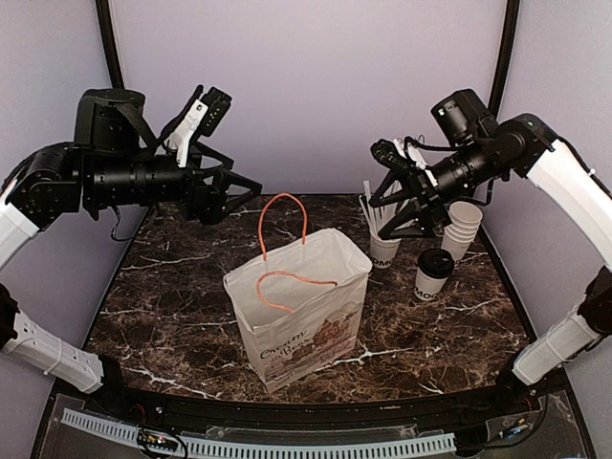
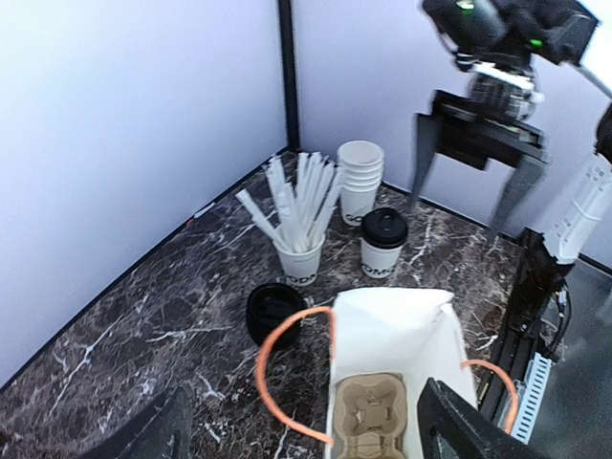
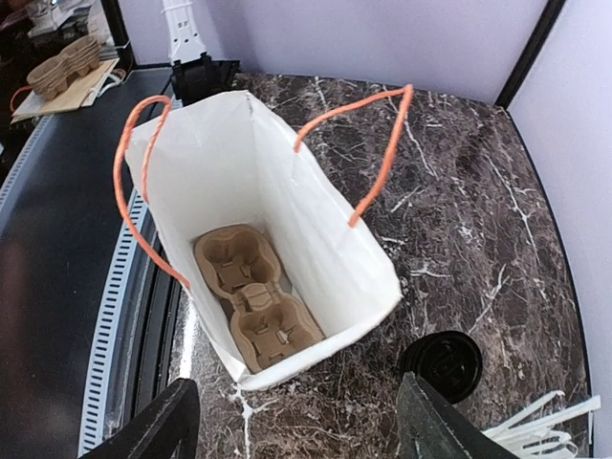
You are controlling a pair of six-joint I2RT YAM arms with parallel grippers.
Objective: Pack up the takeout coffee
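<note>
**A:** Well, where is the takeout coffee (image 1: 434, 273) found?

**B:** It is seen standing upright on the tabletop (image 1: 172, 316), to the right of the paper bag (image 1: 301, 306) and apart from it. It is set just in front of the stack of lidless cups (image 1: 463, 228) and near the cup of sticks (image 1: 383, 247). Its black lid is seated on top.

**A:** And how are the grippers held?

**B:** The left gripper (image 1: 244, 199) is spread wide and empty, raised to the left of the bag. The right gripper (image 2: 461, 206) is likewise held apart with nothing between its jaws. It is raised in the air about over the cup of sticks, much nearer the coffee than the left one.

**A:** How is the cup expected to handle?

**B:** It is judged to be light and thin-walled, easily dented if squeezed hard. Whether it is filled cannot be told, so it is best treated as full and kept upright. The lid is probably only pressed on, so it should not be used as a handle.

**A:** Where should hold be taken?

**B:** The paper wall is favoured, around the middle and below the lid rim, with the jaws closed gently from two sides. The stack just behind could be knocked.

**A:** And where is it to be set down?

**B:** A cardboard carrier (image 3: 253, 296) is seen lying in the bottom of the open bag, and one of its pockets is judged the likely seat. The orange handles (image 3: 378, 143) would need to be cleared on the way in.
</note>
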